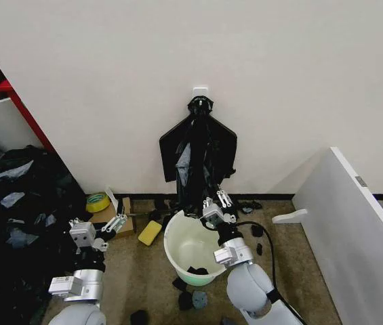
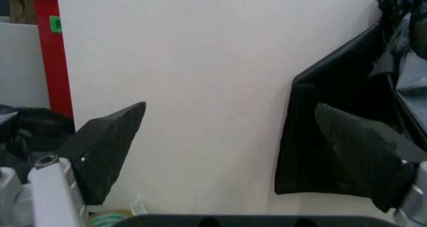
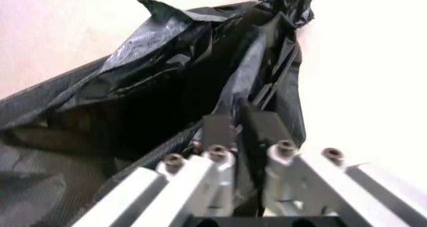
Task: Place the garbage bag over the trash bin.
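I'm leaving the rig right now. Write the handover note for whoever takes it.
Right gripper: shut on a black bag from the bundle hanging on the wall hook, just above the bin's far rim.
Left gripper: open, empty, raised well above the floor left of the bin.
White bin: upright on the floor below the bundle, unlined.
Done: a bag is gripped.
Left: pull it free, open it, fit it over the bin's rim.
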Controlling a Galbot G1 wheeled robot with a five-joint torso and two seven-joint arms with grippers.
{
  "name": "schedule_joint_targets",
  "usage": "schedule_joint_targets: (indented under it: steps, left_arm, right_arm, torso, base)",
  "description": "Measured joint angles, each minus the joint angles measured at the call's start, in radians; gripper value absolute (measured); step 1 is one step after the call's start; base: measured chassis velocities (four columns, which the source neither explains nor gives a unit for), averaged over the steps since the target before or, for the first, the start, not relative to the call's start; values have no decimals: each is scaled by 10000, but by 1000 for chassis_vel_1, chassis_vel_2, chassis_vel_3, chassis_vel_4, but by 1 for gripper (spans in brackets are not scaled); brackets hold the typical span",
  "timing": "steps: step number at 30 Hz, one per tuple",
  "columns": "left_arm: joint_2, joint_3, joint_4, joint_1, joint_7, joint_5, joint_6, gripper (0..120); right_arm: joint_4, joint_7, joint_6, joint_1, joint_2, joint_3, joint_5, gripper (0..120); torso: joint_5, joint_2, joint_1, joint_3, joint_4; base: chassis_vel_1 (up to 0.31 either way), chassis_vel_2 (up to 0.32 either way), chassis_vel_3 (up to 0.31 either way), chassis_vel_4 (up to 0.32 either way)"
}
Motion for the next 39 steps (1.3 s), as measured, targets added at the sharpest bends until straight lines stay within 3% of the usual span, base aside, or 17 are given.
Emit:
schedule_joint_targets:
  steps: [7,15,21,22,26,29,33,36,39]
  left_arm:
    - [206,12,41,-168,35,-107,23,100]
    - [976,128,92,-838,237,-891,449,100]
    - [942,162,192,-805,243,-804,456,100]
    - [901,170,240,-788,240,-734,445,100]
    - [842,171,276,-746,229,-610,413,100]
    - [854,152,268,-727,227,-607,407,100]
    - [869,100,256,-691,209,-606,377,100]
    - [863,95,228,-672,204,-601,369,100]
    - [856,93,200,-657,198,-593,363,100]
  right_arm:
    - [-44,-26,472,-52,103,119,240,0]
    - [256,-381,441,-26,-122,281,1693,0]
    - [87,-536,419,-24,-153,285,1843,5]
    - [20,-590,419,-2,-117,270,1849,15]
    - [-185,-759,410,153,57,145,1818,32]
    - [-216,-805,413,178,84,88,1798,38]
    - [-243,-886,427,230,170,-10,1640,56]
    - [-272,-898,425,291,230,-24,1495,65]
    - [-352,-867,394,355,298,-11,1288,63]
  torso:
    - [0,0,0,0,1]
    - [0,0,0,0,-2]
    - [0,0,0,0,0]
    - [-1,0,0,0,0]
    - [0,0,0,0,1]
    - [0,0,0,0,1]
    - [0,0,0,0,1]
    - [0,0,0,0,0]
    - [0,0,0,0,0]
  base:
    - [0,0,0,0]
    - [0,0,0,0]
    - [0,0,0,0]
    - [0,0,0,0]
    - [0,0,0,0]
    - [0,0,0,0]
    - [0,0,0,0]
    - [0,0,0,0]
    - [0,0,0,0]
